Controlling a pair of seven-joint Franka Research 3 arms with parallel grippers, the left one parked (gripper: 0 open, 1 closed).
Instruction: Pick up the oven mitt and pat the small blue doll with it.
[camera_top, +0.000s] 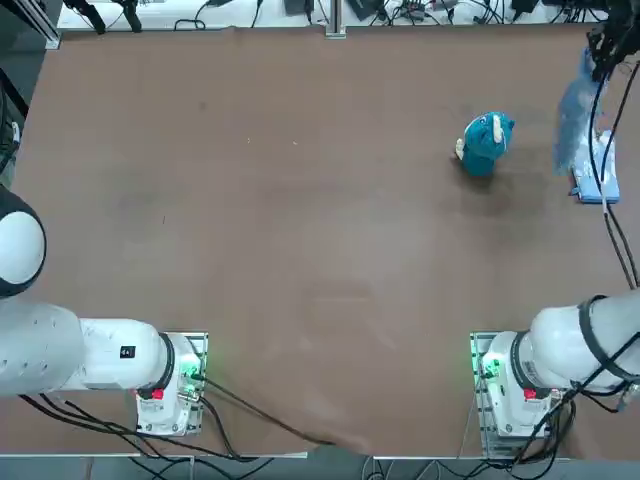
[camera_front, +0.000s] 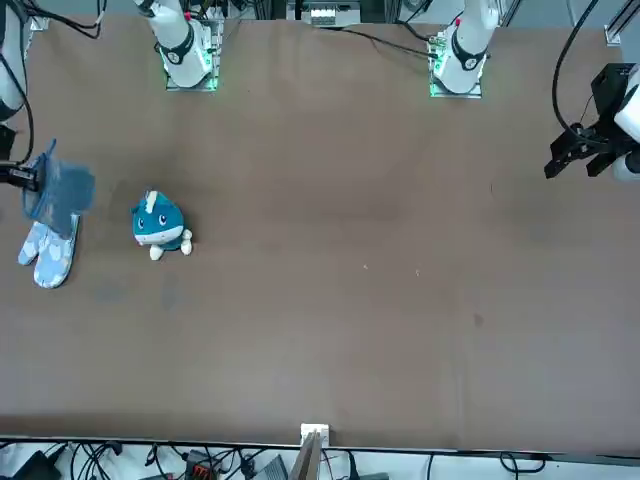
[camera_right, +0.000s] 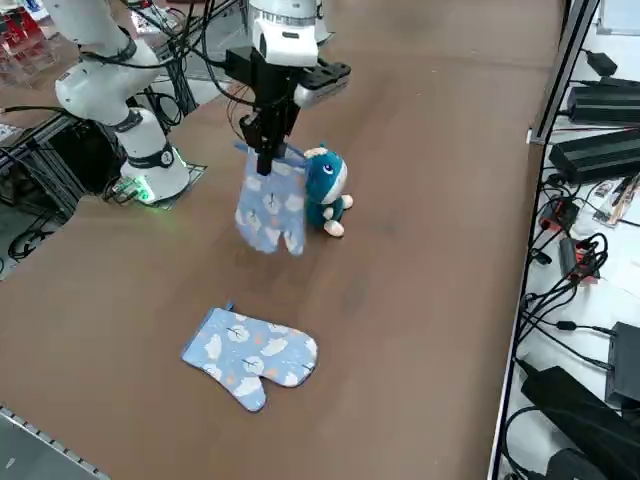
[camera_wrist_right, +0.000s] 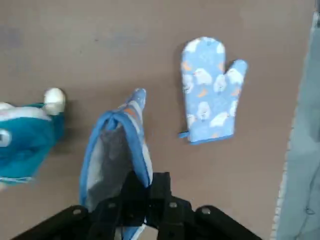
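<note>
Top view cuts off most of the right arm at the frame edge; the held oven mitt (camera_top: 574, 112) shows only as a blurred pale-blue streak. Right side view is clearer: right gripper (camera_right: 268, 160) is clamped tight on the mitt's cuff, mitt hanging limp above the table (camera_right: 420, 300), soft quilted fabric w/ white-and-orange print. Small blue doll (camera_right: 325, 190), teal plush, rounded head, cream feet, stands just beside the mitt, partly hidden behind it. A second mitt (camera_right: 249, 355) lies flat nearer the camera, well apart.
</note>
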